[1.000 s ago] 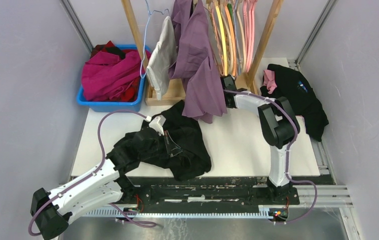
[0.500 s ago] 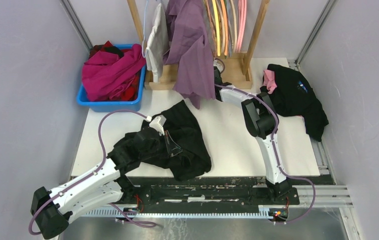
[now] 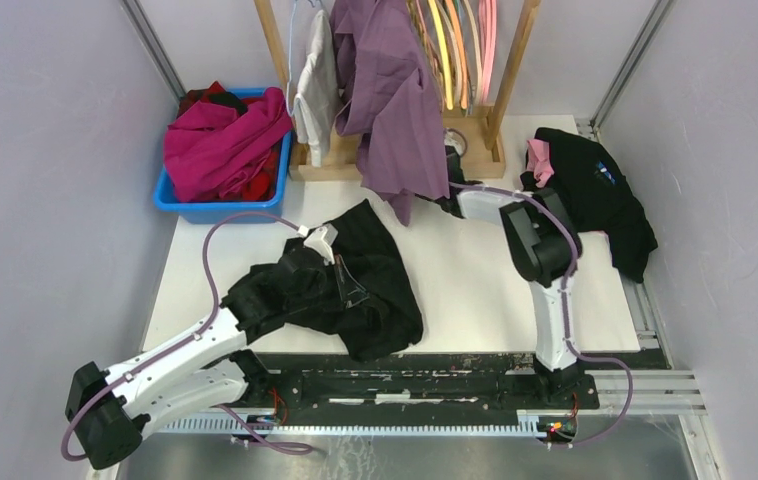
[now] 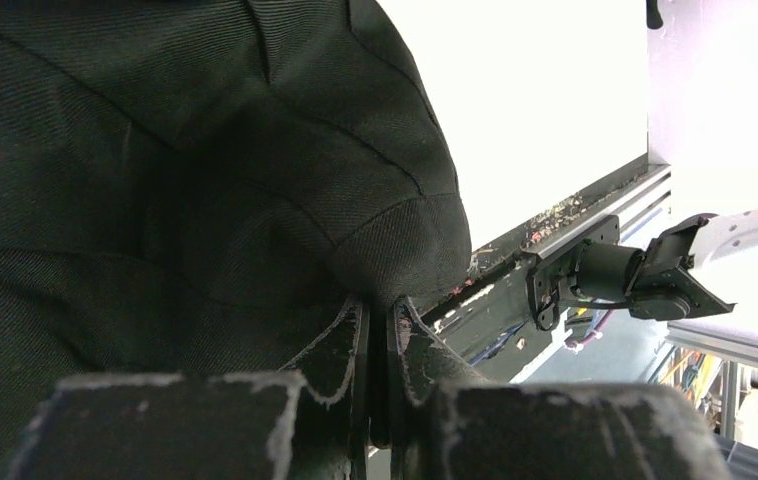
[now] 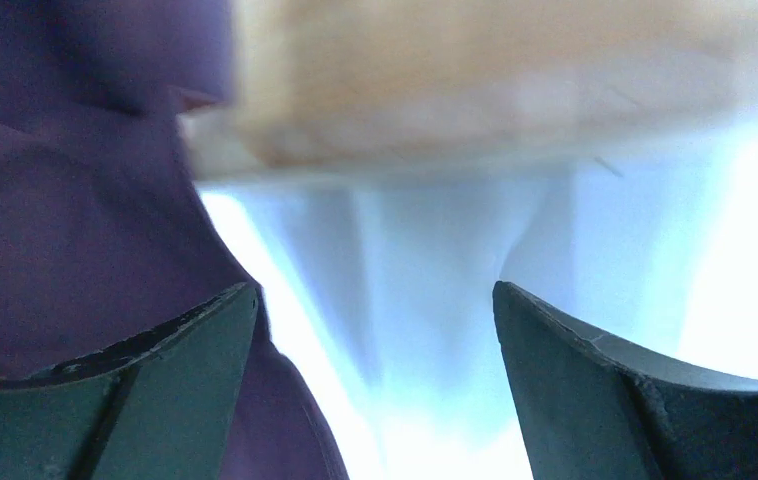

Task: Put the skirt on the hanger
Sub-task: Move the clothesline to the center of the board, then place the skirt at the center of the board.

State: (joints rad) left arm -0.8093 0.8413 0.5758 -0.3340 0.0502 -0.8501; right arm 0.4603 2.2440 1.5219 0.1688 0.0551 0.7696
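Observation:
The black skirt (image 3: pixel 375 290) lies crumpled on the white table at near left. My left gripper (image 4: pixel 380 320) is shut on a fold of the skirt (image 4: pixel 205 150); in the top view its fingers (image 3: pixel 347 288) lie on the cloth. My right gripper (image 5: pixel 375 380) is open and empty, low at the foot of the wooden rack (image 5: pixel 475 80), with the hanging purple garment (image 5: pixel 65 200) against its left finger. In the top view the right gripper (image 3: pixel 452 172) is partly hidden behind that purple garment (image 3: pixel 395 110). Several coloured hangers (image 3: pixel 452 50) hang on the rack.
A white garment (image 3: pixel 315 85) on a blue wire hanger hangs left of the purple one. A blue bin (image 3: pixel 220 208) of magenta clothes stands at the far left. A black garment pile (image 3: pixel 595 190) with a pink piece lies at the far right.
My right arm reached further towards the rack, then drew slightly back to the right. The rack and purple garment shifted and swung. The left arm shifted slightly and still holds the skirt.

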